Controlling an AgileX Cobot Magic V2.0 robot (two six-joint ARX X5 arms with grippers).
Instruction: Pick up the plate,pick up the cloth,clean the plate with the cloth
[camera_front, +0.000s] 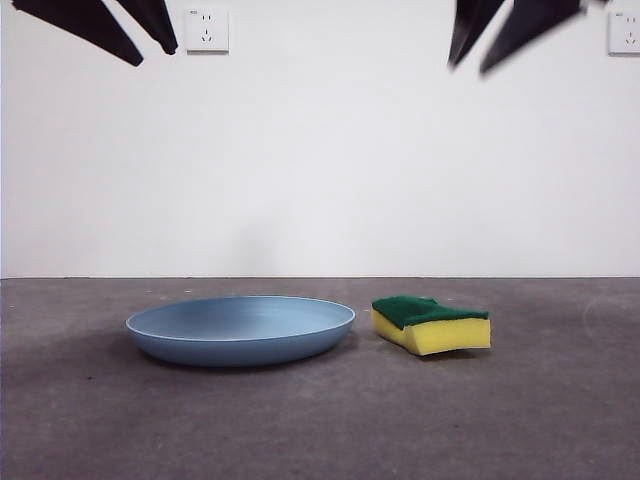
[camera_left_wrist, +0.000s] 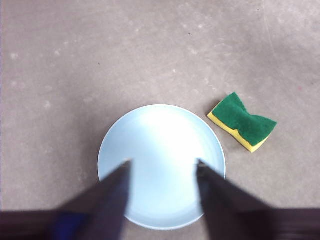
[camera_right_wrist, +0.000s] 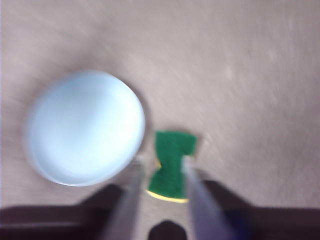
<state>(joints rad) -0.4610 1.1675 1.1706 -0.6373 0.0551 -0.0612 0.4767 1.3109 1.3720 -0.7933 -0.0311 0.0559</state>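
The light-blue plate (camera_front: 240, 328) lies flat on the grey table, left of centre. The cloth, a yellow sponge with a green scouring top (camera_front: 432, 322), lies just right of it, apart from the rim. My left gripper (camera_front: 140, 35) is open, high above the plate; in the left wrist view (camera_left_wrist: 162, 165) its jaws frame the plate (camera_left_wrist: 161, 150), with the sponge (camera_left_wrist: 242, 121) off to one side. My right gripper (camera_front: 500, 35) is open, high above the sponge; in the blurred right wrist view (camera_right_wrist: 161, 162) its jaws frame the sponge (camera_right_wrist: 171, 162), beside the plate (camera_right_wrist: 85, 125).
A white wall with two power sockets (camera_front: 206, 30) stands behind the table (camera_front: 320, 420). Nothing else lies on the grey surface.
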